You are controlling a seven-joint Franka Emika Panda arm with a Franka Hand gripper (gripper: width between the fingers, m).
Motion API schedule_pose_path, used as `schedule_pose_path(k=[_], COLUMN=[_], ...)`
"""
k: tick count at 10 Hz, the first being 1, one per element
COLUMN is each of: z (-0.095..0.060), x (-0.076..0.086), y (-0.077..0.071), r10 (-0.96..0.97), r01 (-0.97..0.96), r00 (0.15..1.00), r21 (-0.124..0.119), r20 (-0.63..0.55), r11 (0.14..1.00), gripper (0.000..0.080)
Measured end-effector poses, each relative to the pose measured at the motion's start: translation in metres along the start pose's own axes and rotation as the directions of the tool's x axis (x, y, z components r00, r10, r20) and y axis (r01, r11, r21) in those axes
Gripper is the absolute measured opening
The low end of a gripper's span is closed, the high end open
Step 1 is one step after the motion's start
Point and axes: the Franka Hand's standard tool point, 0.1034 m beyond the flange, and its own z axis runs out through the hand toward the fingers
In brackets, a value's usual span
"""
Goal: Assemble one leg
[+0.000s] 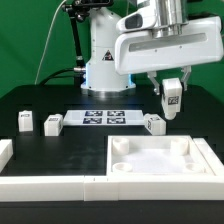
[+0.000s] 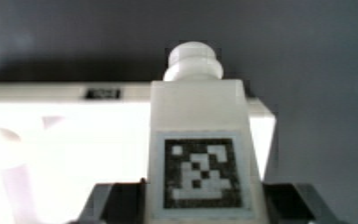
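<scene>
Currently the gripper is clamped on the leg, which hangs roughly upright in the air just past the far edge of the tabletop, at the exterior view's right. In the wrist view the fingers pinch the tagged end and the screw tip points away, toward the tabletop. Risks as I see them: the grip is on one end only, so contact could tilt the leg. An off-centre tip could jam or miss the corner socket, and the descent could clip the spare leg nearby.
</scene>
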Motion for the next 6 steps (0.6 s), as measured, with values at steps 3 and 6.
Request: schedule_pose_path(k=[3,6], z=[0.002,0.000], x=[-0.001,0.016], y=[0.001,0.003], r10=[0.003,0.013], r01=[-0.003,-0.013], r00=[1.000,1.000], r21=[0.000,0.006], r20=[-0.002,0.004], r11=[1.000,1.000], gripper=[0.0292,0.0292])
